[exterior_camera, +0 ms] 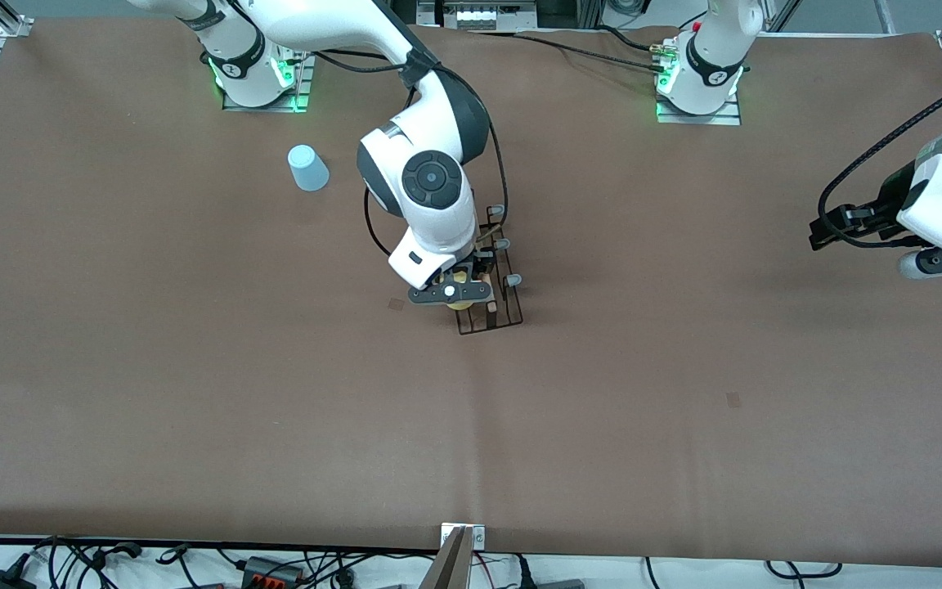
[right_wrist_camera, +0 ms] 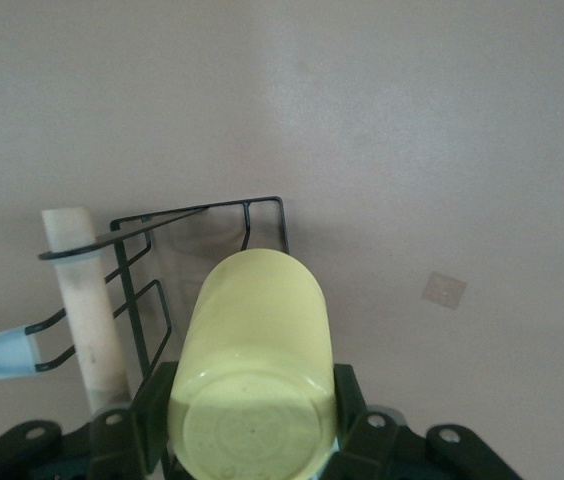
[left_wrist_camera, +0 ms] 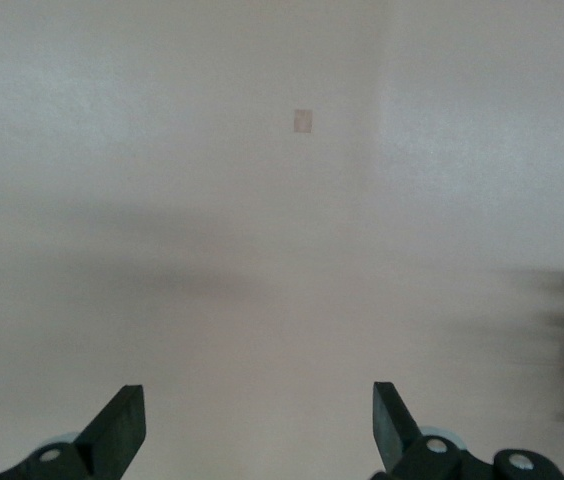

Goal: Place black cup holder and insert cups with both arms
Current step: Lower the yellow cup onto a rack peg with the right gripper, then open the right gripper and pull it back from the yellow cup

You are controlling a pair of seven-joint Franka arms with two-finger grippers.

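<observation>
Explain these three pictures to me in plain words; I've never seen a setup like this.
Two white robot arms stand at a brown table. The big picture looks down from a camera facing them; the other two come from cameras on each arm's wrist. On the table stand a black wire cup holder and, nearer the arms' bases, an upturned blue cup. The right gripper, jaws shut, holds a yellow cup over the holder. The left gripper waits open above bare table at its own end.

Brown covering (exterior_camera: 684, 425) is lying flat over the table, creased midway. Cables (exterior_camera: 111, 564) are trailing along the white front edge. Green lights (exterior_camera: 299, 102) are glowing at the top.
</observation>
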